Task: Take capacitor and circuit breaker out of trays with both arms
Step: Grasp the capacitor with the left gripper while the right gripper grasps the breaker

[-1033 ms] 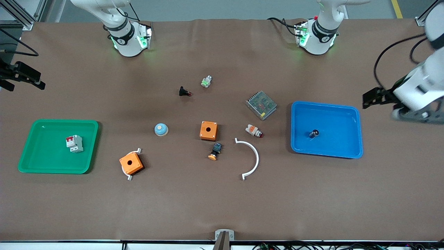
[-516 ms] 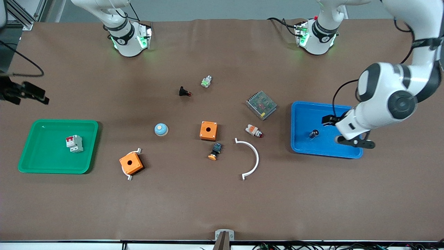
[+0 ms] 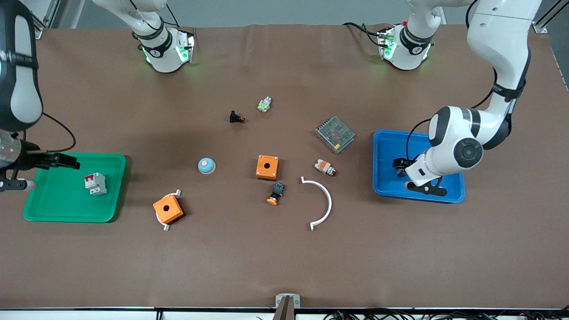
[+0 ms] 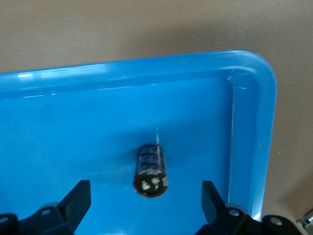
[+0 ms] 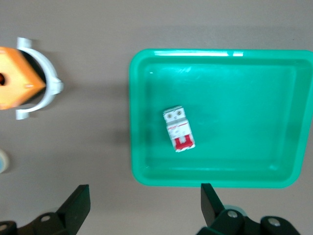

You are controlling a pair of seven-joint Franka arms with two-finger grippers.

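Note:
The capacitor (image 4: 151, 171), a tiny black cylinder with a shiny end, lies on its side in the blue tray (image 4: 73, 122). My left gripper (image 4: 145, 203) is open just above it, one finger on each side, not touching. In the front view the left gripper (image 3: 406, 175) hangs over the blue tray (image 3: 391, 142) and partly hides the capacitor. The breaker (image 3: 95, 183), grey-white with a red section, lies in the green tray (image 3: 66, 213). It also shows in the right wrist view (image 5: 178, 129). My right gripper (image 3: 42, 173) is open and empty, up in the air over the green tray's edge (image 5: 244, 183).
On the table between the trays lie two orange boxes (image 3: 267, 167) (image 3: 168, 209), a white arc (image 3: 322, 202), a metal mesh unit (image 3: 334, 134), a blue dome button (image 3: 206, 166), a white-orange-red button (image 3: 325, 167), an orange-capped black button (image 3: 276, 193) and a red-tipped black switch (image 3: 236, 118).
The left gripper has swung in from the table's end and come down over the capacitor in the blue tray. The right gripper has moved in to the green tray's edge. Nothing was grasped.

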